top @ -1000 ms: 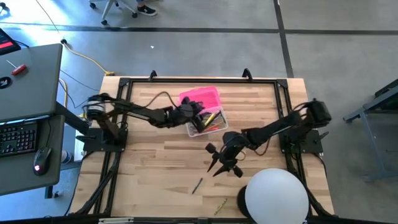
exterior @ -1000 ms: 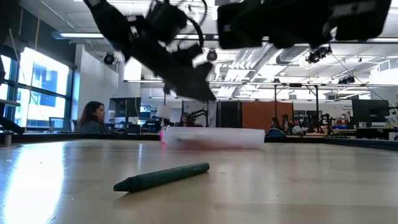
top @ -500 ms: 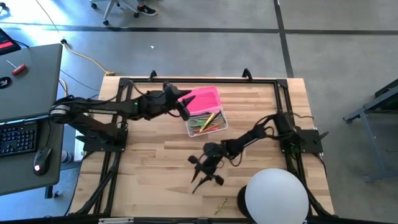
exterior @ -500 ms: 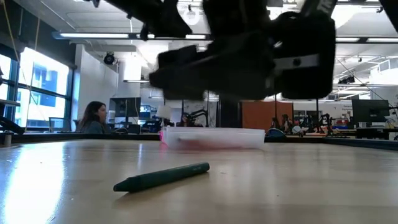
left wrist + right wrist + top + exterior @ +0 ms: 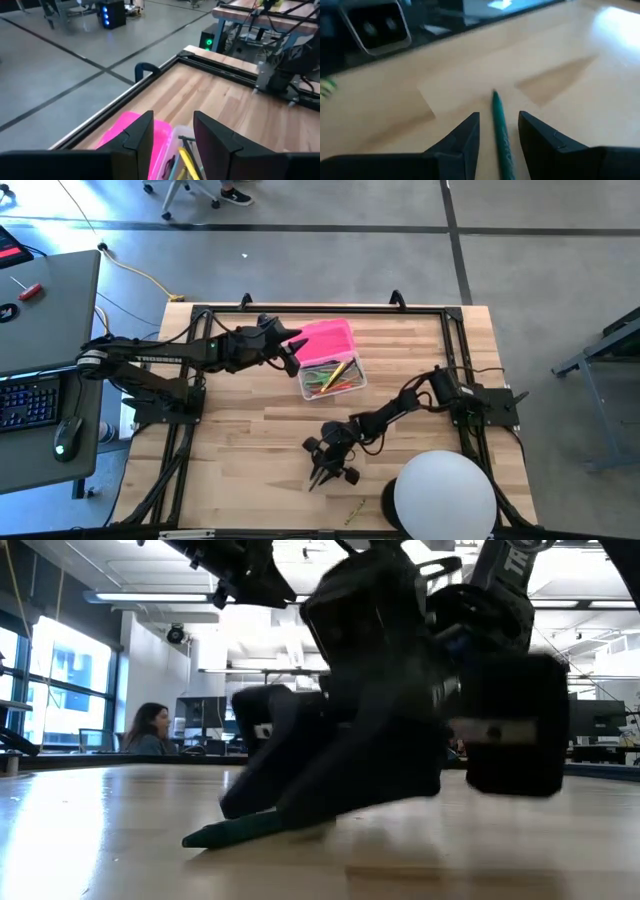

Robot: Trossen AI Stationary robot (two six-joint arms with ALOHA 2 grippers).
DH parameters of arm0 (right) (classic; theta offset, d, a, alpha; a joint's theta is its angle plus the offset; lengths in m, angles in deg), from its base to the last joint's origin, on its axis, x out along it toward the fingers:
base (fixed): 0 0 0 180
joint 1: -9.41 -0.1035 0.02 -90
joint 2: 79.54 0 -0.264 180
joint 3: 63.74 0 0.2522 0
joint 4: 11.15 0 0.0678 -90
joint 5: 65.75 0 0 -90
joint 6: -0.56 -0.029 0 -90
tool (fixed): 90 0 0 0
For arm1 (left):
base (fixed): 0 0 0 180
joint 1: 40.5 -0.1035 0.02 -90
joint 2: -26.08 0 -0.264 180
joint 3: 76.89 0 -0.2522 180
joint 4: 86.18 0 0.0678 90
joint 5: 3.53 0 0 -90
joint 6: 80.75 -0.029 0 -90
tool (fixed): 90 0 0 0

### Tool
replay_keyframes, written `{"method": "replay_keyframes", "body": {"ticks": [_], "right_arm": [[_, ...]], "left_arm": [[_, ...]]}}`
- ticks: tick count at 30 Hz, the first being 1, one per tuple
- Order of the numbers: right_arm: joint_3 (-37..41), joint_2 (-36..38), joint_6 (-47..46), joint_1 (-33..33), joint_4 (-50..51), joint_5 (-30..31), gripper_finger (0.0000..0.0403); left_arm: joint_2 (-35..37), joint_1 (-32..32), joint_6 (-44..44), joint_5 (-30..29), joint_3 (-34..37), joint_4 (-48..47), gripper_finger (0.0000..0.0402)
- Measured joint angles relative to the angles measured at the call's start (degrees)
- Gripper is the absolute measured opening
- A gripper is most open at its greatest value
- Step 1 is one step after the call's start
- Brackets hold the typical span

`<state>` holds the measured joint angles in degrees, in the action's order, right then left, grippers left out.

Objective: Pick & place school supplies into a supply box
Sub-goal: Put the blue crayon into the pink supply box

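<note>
- Straddling the green pencil [image 5: 501, 136], the right gripper [image 5: 325, 471] has descended at 6 o'clock, fingers apart: grasp imminent.
- Left gripper [image 5: 290, 346], open and empty, has withdrawn above the supply box [image 5: 330, 360].

A light wooden table [image 5: 240, 440] with a dark metal frame around its edges. On its far middle sits a clear box [image 5: 332, 377] holding pens, with a pink lid [image 5: 322, 340] lying against its far side. Toward the near edge lies a green pencil [image 5: 235, 830]. A small yellowish item [image 5: 354, 509] lies nearer still, beside a large white dome [image 5: 444, 496] at the near right corner.
</note>
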<state>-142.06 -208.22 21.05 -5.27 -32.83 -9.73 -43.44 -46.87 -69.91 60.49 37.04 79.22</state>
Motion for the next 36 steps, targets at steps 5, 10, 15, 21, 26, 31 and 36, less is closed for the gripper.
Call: {"method": "replay_keyframes", "body": {"ticks": [5,10,15,21,26,31,36], "right_arm": [[0.66,0.02,2.01,0.74,0.87,0.10,0.0114],[0.62,0.11,5.10,0.80,3.68,0.16,0.0101],[0.63,0.14,7.06,0.91,4.36,-0.59,0.0021],[0.73,0.81,2.83,2.60,4.41,-4.18,0.0020],[0.99,6.05,3.86,5.96,11.33,-5.11,0.0009],[0.77,16.03,11.87,8.91,25.37,3.95,0.0006],[0.79,24.61,19.09,13.49,35.83,10.58,0.0008]], "left_arm": [[0.00,0.00,0.17,1.23,0.00,0.17,0.0170],[0.00,0.00,0.12,1.21,0.00,0.18,0.0170],[0.00,0.00,0.08,1.19,0.00,0.20,0.0170],[0.39,0.02,-0.03,1.82,0.00,0.01,0.0170],[3.57,0.02,0.33,1.85,-0.02,-2.18,0.0170],[5.79,1.22,3.46,2.33,-0.02,-5.73,0.0170],[7.44,5.11,4.59,2.49,-0.02,-5.63,0.0170]]}}
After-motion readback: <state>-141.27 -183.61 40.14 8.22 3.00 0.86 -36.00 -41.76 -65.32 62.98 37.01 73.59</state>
